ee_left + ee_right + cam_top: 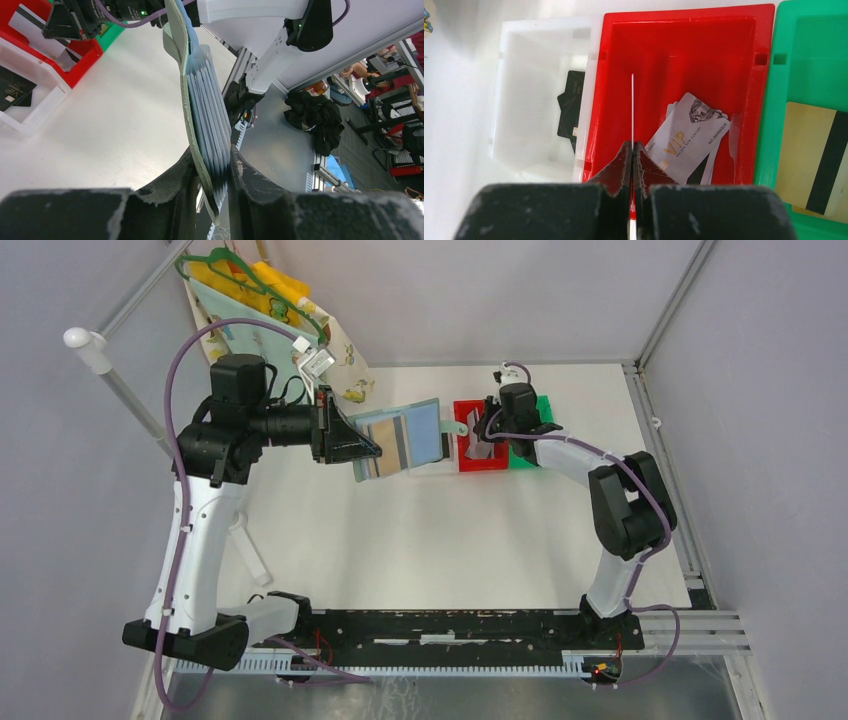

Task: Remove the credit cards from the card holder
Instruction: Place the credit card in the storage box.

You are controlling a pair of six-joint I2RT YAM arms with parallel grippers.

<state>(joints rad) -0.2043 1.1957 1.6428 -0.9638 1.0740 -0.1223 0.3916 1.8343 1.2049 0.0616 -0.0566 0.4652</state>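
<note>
The grey-blue card holder (400, 437) hangs above the table, and my left gripper (365, 450) is shut on its near edge. In the left wrist view the card holder (205, 115) shows edge-on, its clear pockets fanned, clamped in my left gripper (212, 170). My right gripper (487, 430) hovers over the red bin (480, 467). In the right wrist view that gripper (632, 147) is shut on a thin credit card (632, 110) seen edge-on. Silver VIP credit cards (686, 137) lie in the red bin (684, 30).
A white bin (514, 45) left of the red one holds a black card (571, 107). A green bin (809, 50) on the right holds a gold card with a dark stripe (811, 160). Hangers with colourful clothes hang at the back left.
</note>
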